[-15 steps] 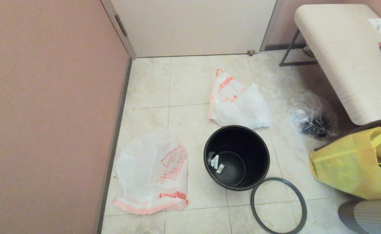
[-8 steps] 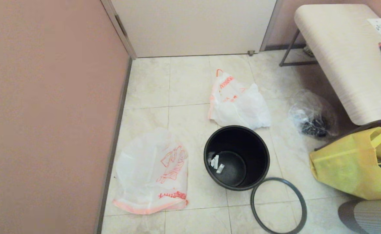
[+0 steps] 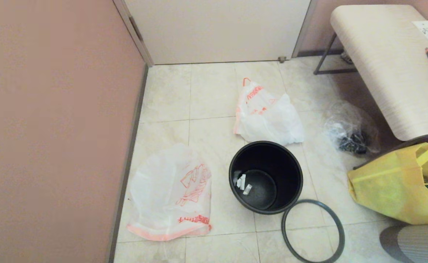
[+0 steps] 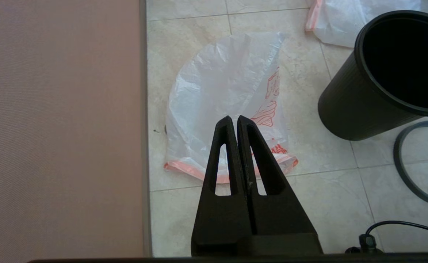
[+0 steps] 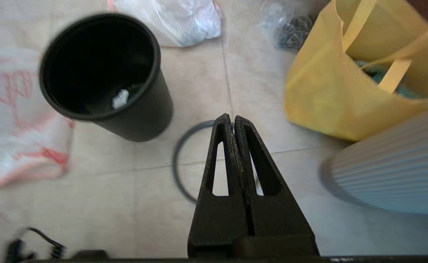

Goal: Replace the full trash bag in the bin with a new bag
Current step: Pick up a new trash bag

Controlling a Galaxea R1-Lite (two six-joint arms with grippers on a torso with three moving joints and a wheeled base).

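Note:
The black bin (image 3: 289,175) stands bagless on the tiled floor with a few white paper scraps at its bottom. Its dark grey hoop (image 3: 310,200) lies flat on the floor beside it, on the near right. The full trash bag (image 3: 268,117) lies just behind the bin. The new bag (image 3: 170,193) lies flat to the bin's left, near the wall. Neither arm shows in the head view. My left gripper (image 4: 234,118) is shut and empty above the new bag (image 4: 221,87). My right gripper (image 5: 231,117) is shut and empty above the hoop (image 5: 176,160), with the bin (image 5: 141,117) beside it.
A yellow tote (image 3: 393,186) and a clear bag of black bits (image 3: 351,131) sit to the right, by a pale bench (image 3: 382,62). A grey ribbed object (image 3: 418,243) is at the near right. The pink wall (image 3: 53,128) runs close along the left.

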